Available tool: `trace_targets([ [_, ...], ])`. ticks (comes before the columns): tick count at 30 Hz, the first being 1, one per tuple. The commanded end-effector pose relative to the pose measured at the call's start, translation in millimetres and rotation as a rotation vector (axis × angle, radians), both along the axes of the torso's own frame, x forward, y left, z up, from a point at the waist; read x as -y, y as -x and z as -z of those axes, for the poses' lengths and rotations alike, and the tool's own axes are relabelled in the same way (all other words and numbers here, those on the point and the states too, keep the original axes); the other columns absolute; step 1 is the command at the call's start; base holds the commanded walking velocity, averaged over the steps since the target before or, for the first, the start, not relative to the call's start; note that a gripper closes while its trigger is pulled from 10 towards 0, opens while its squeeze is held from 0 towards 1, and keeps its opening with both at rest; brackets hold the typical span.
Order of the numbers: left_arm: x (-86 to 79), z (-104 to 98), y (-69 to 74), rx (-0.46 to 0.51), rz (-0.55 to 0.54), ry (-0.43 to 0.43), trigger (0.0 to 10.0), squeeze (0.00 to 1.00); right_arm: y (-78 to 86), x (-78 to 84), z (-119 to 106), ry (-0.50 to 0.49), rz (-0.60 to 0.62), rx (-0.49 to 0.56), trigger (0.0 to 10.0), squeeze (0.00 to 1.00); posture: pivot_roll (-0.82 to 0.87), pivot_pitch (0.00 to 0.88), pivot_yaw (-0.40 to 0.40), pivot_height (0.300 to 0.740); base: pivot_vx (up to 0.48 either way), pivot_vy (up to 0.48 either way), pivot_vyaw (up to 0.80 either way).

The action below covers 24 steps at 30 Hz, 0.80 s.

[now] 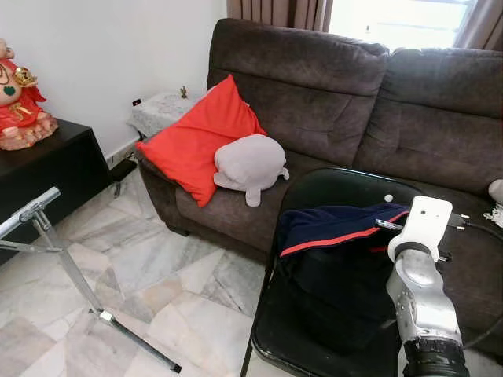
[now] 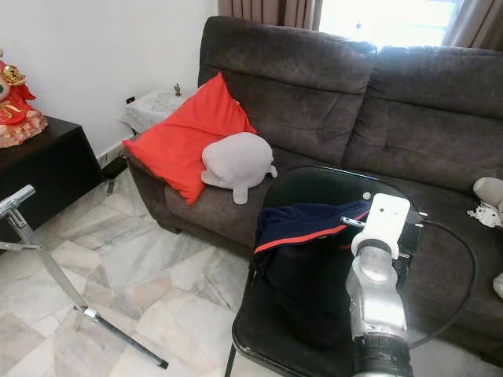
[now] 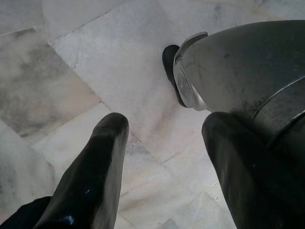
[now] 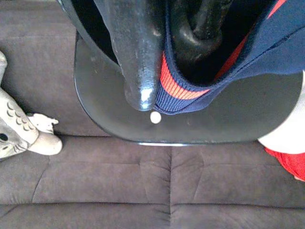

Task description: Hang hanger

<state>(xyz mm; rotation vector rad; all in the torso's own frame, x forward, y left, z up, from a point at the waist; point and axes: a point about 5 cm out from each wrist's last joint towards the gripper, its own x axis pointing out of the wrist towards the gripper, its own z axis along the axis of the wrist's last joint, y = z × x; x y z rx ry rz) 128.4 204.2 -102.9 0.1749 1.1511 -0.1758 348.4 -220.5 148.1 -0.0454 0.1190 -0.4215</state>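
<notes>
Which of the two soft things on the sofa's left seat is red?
The square cushion, leaning against the backrest; the grey plush toy lies before it.

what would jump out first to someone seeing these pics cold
Probably the red cushion leaning on the brown sofa, with a grey plush toy slumped against it. Next, the right gripper up front, closed on the red-striped collar of a navy garment draped over a black chair. At the left, a metal rack stands on the marble floor.
</notes>
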Motion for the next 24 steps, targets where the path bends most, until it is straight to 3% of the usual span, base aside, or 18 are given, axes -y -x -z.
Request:
trace_targets([
  [1,0.1,-0.2,-0.7,0.0,0.009,-0.001,10.0,0.0,-10.0,-5.3,-19.3,0.058,-0.023,0.053,10.0,0.0,0.07,0.0,0.035,0.74,0.0,0.0,0.0],
  [5,0.1,-0.3,-1.1,0.001,0.009,-0.002,10.0,0.0,-15.6,-10.9,-30.0,0.097,-0.055,0.088,10.0,0.0,0.07,0.0,0.035,0.74,0.0,0.0,0.0],
  [7,0.1,-0.4,-1.4,0.002,0.009,-0.003,10.0,0.0,-25.7,-22.5,-52.4,0.152,-0.081,0.156,10.0,0.0,0.07,0.0,0.036,0.74,0.0,0.0,0.0],
  [11,0.2,-0.5,-1.6,0.003,0.009,-0.003,10.0,0.0,-30.3,-33.6,-69.9,0.194,-0.117,0.232,10.0,0.0,0.07,0.0,0.036,0.74,0.0,0.0,0.0],
  [14,0.2,-0.6,-2.0,0.006,0.008,-0.005,10.0,0.0,-35.5,-53.8,-86.4,0.312,-0.187,0.286,10.0,0.0,0.07,0.0,0.034,0.74,0.0,0.0,0.0],
  [18,0.3,-0.6,-2.0,0.006,0.009,-0.005,10.0,0.0,-37.7,-65.3,-89.4,0.301,-0.221,0.309,10.0,0.0,0.07,0.0,0.033,0.74,0.0,0.0,0.0],
  [24,0.7,-0.4,-1.7,0.006,0.008,-0.004,10.0,0.0,-35.6,-73.2,-76.5,0.34,-0.276,0.28,10.0,0.0,0.08,0.0,0.032,0.74,0.0,0.0,0.7],
])
